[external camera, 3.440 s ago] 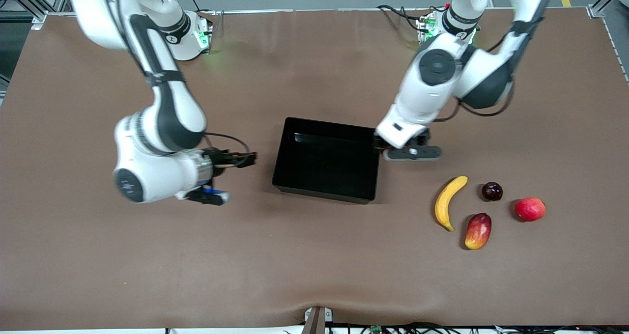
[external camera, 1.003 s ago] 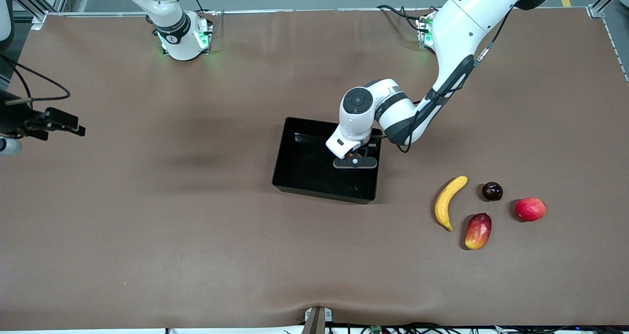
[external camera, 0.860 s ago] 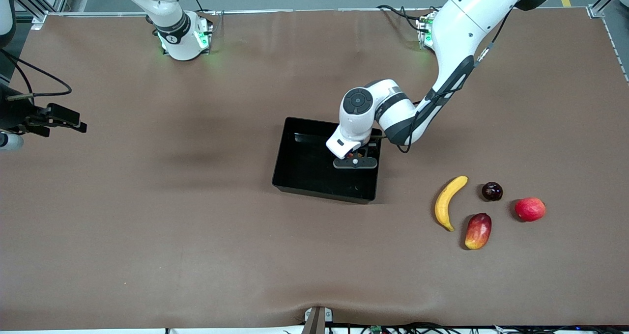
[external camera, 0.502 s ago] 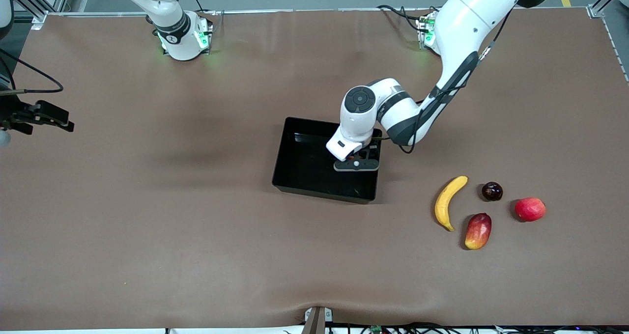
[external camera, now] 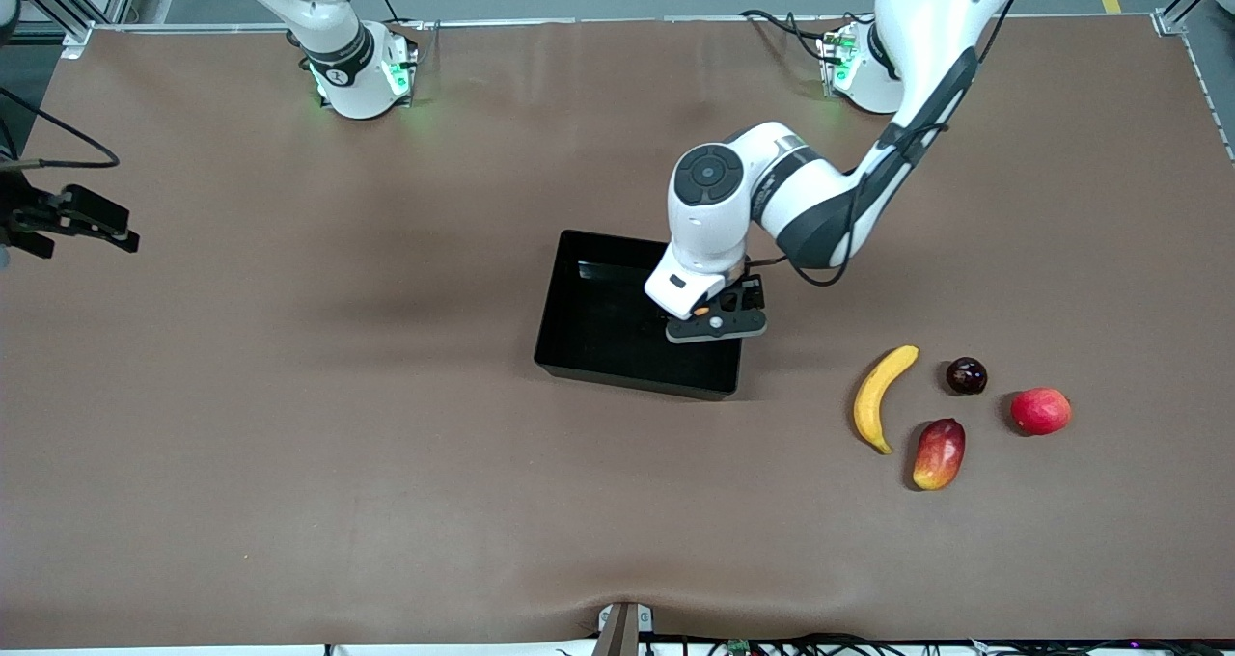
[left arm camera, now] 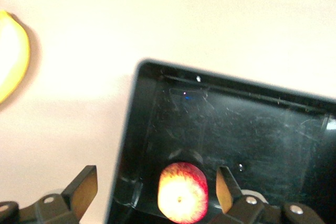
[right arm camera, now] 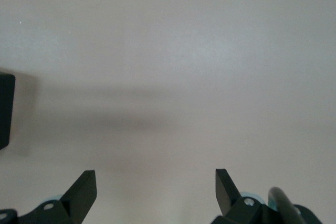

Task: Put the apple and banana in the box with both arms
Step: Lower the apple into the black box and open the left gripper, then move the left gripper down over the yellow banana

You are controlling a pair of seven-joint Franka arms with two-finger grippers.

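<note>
Hovering over the box (external camera: 617, 314), my left claw (external camera: 716, 323) hangs with its fingers spread wide and nothing between them. It sits above the box's end toward the left arm's end of the counter (external camera: 386, 463). The apple (left arm camera: 182, 192) lies on the box floor directly below that claw, free of both fingers, close to the box wall. I judge the apple's part done; the banana is the step now in hand.

My right claw (external camera: 92, 220) waits, also wide and empty, over bare counter at the right arm's end, well apart from the box and the fruit.

The banana (external camera: 880, 396) lies on the counter toward the left arm's end, nearer the front camera than the box. It is long, curved and yellow, with a darker tip at the end nearest the camera. Just beside it lie an oblong red and yellow mango (external camera: 939, 453), a small dark round fruit (external camera: 966, 375) and a plain red round fruit (external camera: 1040, 411). None of them touches the banana.

The apple is small and round, red with yellow streaks and a pale dimple facing up. The box is shallow, glossy and black.

Next, I judge, a claw must descend across the banana's middle, clear of the mango.
</note>
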